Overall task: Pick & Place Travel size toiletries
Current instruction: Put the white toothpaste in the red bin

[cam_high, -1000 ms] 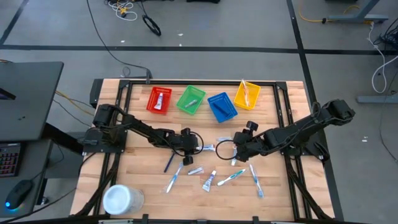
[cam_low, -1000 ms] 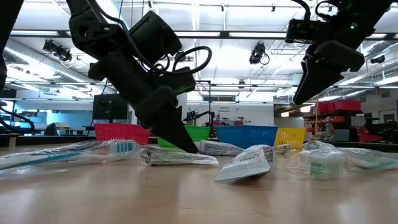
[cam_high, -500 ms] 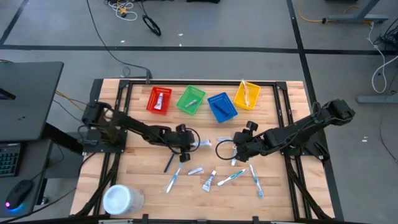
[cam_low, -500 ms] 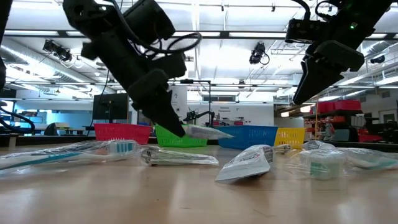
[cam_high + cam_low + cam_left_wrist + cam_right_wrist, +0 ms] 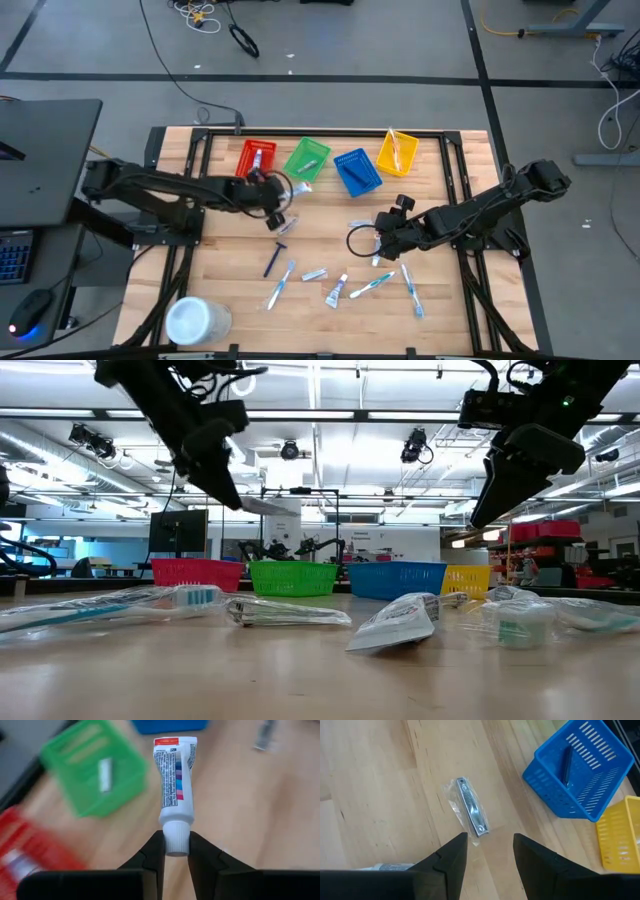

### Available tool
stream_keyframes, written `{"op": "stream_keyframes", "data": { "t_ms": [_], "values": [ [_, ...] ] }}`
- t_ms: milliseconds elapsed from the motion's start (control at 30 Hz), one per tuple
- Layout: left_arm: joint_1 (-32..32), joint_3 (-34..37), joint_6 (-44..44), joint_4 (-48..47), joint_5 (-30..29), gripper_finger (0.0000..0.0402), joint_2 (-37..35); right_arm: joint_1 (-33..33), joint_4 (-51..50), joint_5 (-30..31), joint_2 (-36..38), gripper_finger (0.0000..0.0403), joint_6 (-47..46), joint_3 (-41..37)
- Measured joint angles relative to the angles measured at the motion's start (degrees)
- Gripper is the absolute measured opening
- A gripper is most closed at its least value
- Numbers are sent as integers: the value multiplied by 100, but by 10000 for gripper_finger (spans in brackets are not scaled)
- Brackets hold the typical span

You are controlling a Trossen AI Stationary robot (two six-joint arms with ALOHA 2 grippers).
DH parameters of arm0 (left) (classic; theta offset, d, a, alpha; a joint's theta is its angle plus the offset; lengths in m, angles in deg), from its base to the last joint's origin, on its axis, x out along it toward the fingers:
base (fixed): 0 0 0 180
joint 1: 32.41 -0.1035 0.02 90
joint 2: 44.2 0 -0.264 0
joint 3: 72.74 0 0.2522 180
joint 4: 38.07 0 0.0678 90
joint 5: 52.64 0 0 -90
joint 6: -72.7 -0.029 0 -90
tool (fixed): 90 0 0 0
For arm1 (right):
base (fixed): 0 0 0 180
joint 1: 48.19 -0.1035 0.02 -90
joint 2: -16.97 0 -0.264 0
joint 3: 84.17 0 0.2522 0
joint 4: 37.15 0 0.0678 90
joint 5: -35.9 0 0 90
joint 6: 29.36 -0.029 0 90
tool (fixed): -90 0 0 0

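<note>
My left gripper (image 5: 176, 851) is shut on a small white tube (image 5: 174, 780) with a red end and coloured print. It hangs high over the table, by the green basket (image 5: 307, 160); the low view shows the tube (image 5: 268, 506) jutting out at a slight downward slant. My right gripper (image 5: 490, 850) hovers open right of centre, above a wrapped metal clipper (image 5: 469, 814) that lies flat on the wood. Other toiletries lie flat near the front: a dark razor (image 5: 272, 262), toothbrushes (image 5: 280, 287) and tubes (image 5: 336, 290). My left gripper pinches the tube's white cap (image 5: 175, 834) between its two fingers, one on each side. The fingers slant downward toward the right and lie in line with the tube. The tube sticks out ahead of them, lifted clear of the table.
Red (image 5: 255, 160), green, blue (image 5: 357, 170) and yellow (image 5: 397, 152) baskets stand in a row along the far edge; each holds something. A white round tub (image 5: 195, 320) sits at the near left corner. Bare wood lies between the baskets and the loose items.
My left gripper has risen from the table and gone toward the far edge and a little left, toward the red basket, staying shut on the tube. The tube has come up off the wood and now hangs clear.
</note>
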Motion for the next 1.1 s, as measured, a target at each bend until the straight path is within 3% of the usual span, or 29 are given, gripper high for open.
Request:
{"op": "stream_keyframes", "data": {
  "t_ms": [133,300,700,1100],
  "values": [
    [-361,0,407,-514,-506,66,-349,0,0,2,0,169,0,0],
    [-981,0,621,-856,-615,66,-400,0,21,0,0,169,0,0],
    [-2380,-2,902,-1399,-564,66,116,0,133,0,0,169,0,4],
    [-2964,-2,520,-1039,-280,66,1076,0,131,-8,0,169,0,4]
  ]
}}
